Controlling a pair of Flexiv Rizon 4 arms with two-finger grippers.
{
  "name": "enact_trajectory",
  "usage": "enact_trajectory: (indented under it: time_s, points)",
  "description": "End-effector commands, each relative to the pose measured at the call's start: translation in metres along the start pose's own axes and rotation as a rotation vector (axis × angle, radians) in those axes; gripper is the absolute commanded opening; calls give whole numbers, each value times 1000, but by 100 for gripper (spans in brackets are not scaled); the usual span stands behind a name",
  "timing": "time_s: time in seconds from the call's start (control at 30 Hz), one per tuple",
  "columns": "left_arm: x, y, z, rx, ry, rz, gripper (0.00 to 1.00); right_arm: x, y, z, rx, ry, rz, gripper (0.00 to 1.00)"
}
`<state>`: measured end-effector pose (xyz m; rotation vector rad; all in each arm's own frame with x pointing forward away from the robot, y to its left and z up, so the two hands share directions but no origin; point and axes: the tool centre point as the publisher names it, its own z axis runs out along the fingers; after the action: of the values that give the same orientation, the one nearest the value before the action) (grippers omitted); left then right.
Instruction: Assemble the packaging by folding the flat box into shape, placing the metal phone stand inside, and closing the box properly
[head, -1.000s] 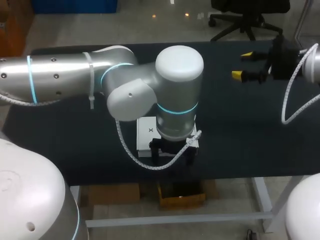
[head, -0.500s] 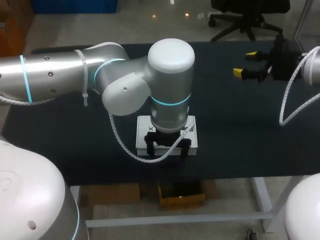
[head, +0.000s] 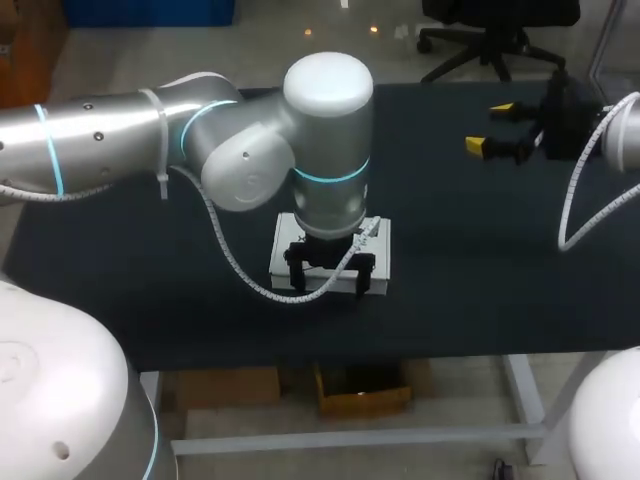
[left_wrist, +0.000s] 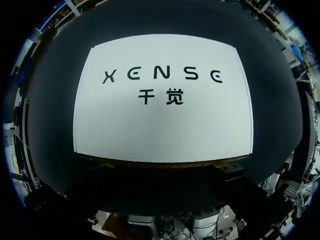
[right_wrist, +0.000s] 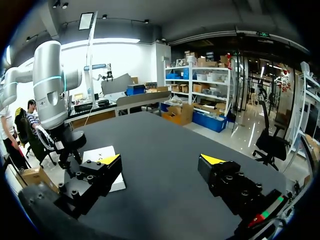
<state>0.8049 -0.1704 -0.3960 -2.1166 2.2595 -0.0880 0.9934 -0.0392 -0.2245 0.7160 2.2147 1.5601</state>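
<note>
Box (head: 283, 250) on table (head: 480, 260); left end effector (head: 331, 282) above it, state unclear; right end effector (right_wrist: 161, 160) spread.

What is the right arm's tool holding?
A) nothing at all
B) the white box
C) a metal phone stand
A: the right arm's tool is open, with only the bare dark table showing in its gap, while the white box lies on the table under the left arm.
</note>
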Motion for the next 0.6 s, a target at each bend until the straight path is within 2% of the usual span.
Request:
enact_trajectory:
  time_s: [0.03, 0.6]
  points:
    - [0, -14, 2, -10, -1, -8, 100, 0, -1, 0, -5, -1, -1, 100]
    - [-5, -68, 10, -33, 3, -40, 100, 0, -1, 0, -5, -1, -1, 100]
